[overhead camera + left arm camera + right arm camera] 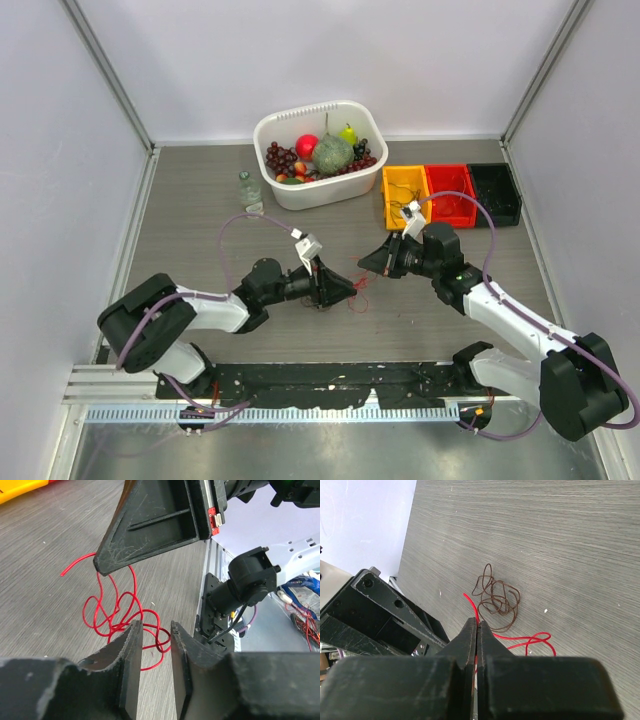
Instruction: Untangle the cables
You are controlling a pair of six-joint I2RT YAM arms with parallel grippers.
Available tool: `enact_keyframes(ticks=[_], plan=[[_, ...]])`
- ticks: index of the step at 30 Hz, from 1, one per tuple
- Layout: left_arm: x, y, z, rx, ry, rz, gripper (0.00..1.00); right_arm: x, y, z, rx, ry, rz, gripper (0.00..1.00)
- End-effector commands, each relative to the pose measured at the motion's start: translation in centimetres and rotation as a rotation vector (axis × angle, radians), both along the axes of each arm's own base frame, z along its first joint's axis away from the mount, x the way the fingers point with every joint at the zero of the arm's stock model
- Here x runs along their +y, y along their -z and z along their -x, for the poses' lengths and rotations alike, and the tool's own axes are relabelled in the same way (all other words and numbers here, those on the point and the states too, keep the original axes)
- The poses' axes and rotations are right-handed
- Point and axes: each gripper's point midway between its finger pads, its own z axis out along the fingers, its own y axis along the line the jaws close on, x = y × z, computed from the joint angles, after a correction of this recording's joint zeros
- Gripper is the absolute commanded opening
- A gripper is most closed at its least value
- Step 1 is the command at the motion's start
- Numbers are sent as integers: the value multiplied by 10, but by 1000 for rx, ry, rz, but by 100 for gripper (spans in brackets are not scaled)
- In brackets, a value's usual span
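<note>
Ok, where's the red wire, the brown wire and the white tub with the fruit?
red wire point(118, 625), left wrist view, on its tangled loops.
brown wire point(495, 600), right wrist view, middle of its bundle.
white tub point(318, 192), top view, on its front wall.

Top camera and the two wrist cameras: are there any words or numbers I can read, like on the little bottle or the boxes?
No text can be read in any view.
Bottle: the label is too small to read.
Red tag on the right gripper: blurred, no letters show.
Yellow bin, red bin, black bin: no print visible.
Red cable, brown cable: plain.
</note>
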Motion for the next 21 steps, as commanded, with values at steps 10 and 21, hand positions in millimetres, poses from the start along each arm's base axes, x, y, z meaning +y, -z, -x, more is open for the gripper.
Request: enact_keyframes(ticks=[10,21], plan=[[-10,-23,2,-64,54,60,0,-3,-20,-7,-86,20,4,1],[53,-44,-41,-76,-392,28,0,-153,-44,-57,-145,771,531,1]])
